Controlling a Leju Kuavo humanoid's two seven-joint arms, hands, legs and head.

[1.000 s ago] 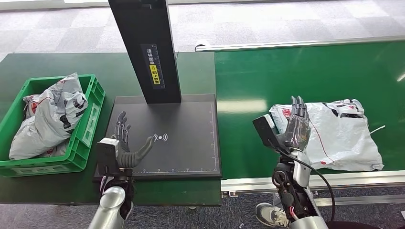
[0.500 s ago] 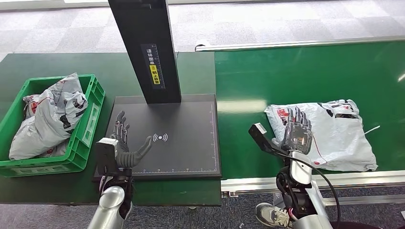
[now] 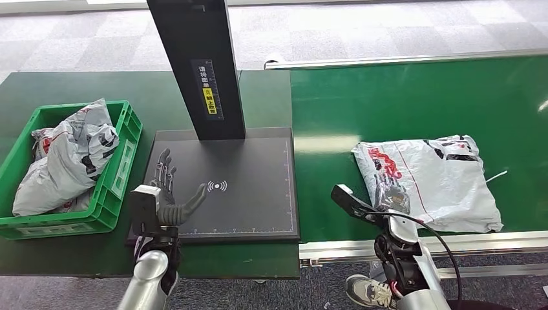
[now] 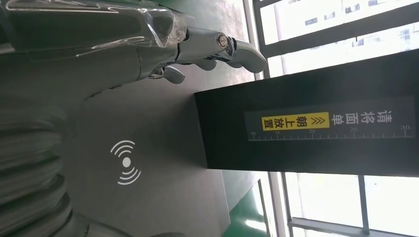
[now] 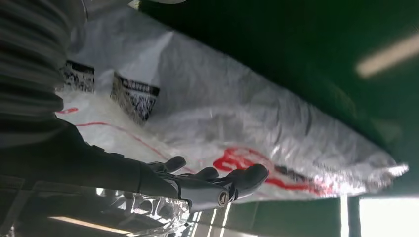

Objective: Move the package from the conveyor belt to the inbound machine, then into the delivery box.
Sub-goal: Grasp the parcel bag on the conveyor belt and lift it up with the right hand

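A white-grey plastic mail package [image 3: 433, 181] with red and black print lies flat on the green conveyor belt [image 3: 400, 97]. My right hand [image 3: 393, 196] reaches over its near left corner with the fingers stretched out and holds nothing. In the right wrist view its dark fingers [image 5: 212, 185] hover close over the package [image 5: 237, 118]. My left hand [image 3: 169, 189] stands open and empty over the near left part of the black inbound machine plate [image 3: 252, 161]. The left wrist view has its fingers [image 4: 197, 44] above the plate [image 4: 148, 187].
The machine's black column [image 3: 197, 64] rises at the back of the plate. A green delivery box [image 3: 123, 174] at the left holds several white-grey bags [image 3: 64, 161]. A silver rail [image 3: 465, 242] runs along the belt's near edge.
The package has travelled left along the belt. My right hand has dropped from upright, now low over the package's corner. The left hand has stayed put.
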